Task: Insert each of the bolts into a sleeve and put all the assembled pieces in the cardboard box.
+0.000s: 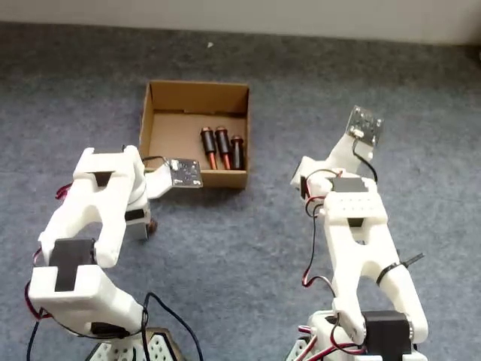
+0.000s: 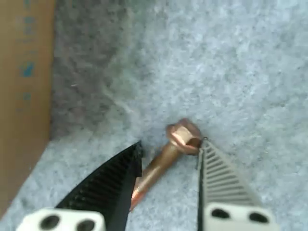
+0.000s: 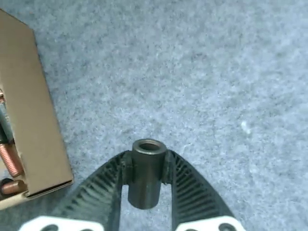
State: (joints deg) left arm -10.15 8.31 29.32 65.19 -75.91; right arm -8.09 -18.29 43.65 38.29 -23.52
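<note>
high view: a cardboard box (image 1: 148, 124) on grey carpet (image 1: 240, 248) holds three assembled pieces (image 1: 222, 147) side by side near its right wall. left wrist view: the left gripper (image 2: 171, 143) is low over the carpet just beside the box, jaws apart around a copper bolt (image 2: 161, 163) lying slantwise, its head touching the pale finger (image 2: 219, 178). right wrist view: the right gripper (image 3: 147, 159) is clamped on a dark sleeve (image 3: 146, 175), open end up, near the box.
</note>
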